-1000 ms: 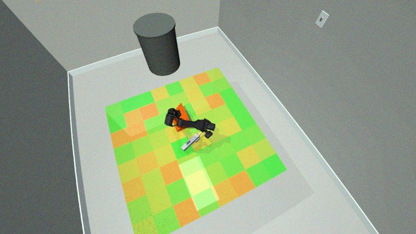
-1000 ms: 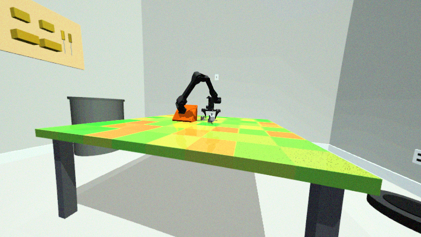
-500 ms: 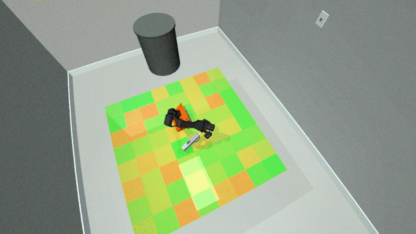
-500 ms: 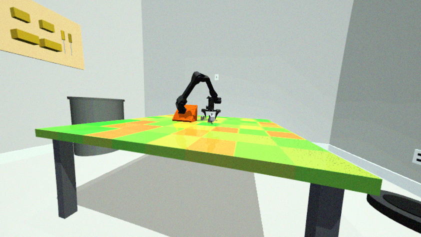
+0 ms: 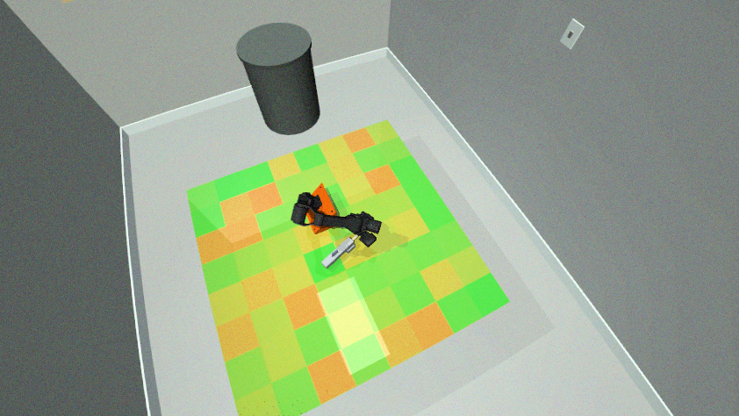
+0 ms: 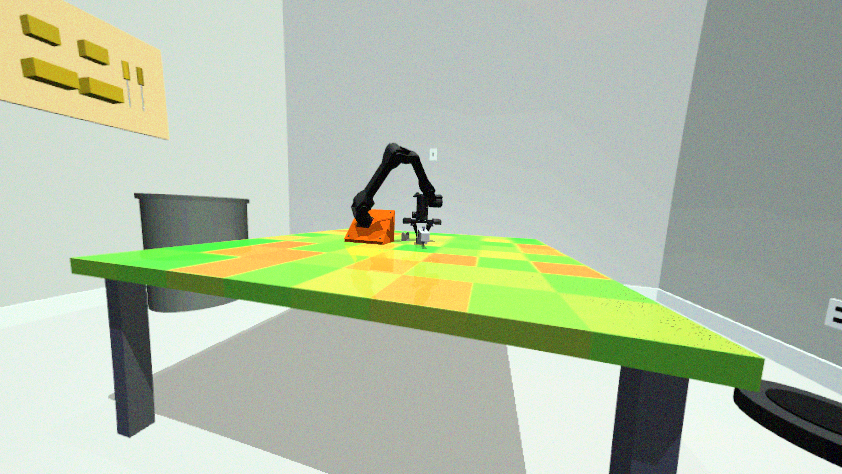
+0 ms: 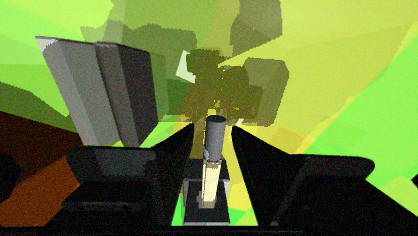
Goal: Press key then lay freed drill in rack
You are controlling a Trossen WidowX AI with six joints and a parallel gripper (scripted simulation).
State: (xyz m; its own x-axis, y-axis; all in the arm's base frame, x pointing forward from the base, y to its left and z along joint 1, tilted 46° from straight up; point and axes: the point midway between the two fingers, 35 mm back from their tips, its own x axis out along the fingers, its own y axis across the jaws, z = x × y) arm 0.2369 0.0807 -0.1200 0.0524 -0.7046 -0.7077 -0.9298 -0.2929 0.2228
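Note:
In the wrist view, what looks like the drill [image 7: 215,139] is a grey cylinder on a cream shank, running into a dark block with grey edges. My gripper [image 7: 213,128] [image 6: 421,227] is partly open around it, with a visible gap on each side. The long silver holder [image 5: 338,252] [image 6: 423,236] lies on the table, its far end under the gripper. A grey grooved block [image 7: 82,85] [image 6: 404,236], probably the rack, stands to the left in the wrist view. The key cannot be made out for certain; a dark slot or inset shows on the holder.
The orange wedge base [image 5: 324,201] [image 6: 377,226] [image 7: 42,187] of the arm stands beside the holder and the grey block. The table [image 5: 434,310] [image 6: 530,294] has a green, yellow and orange patchwork top. A dark bin [image 5: 287,88] [image 6: 194,235] stands beyond its edge.

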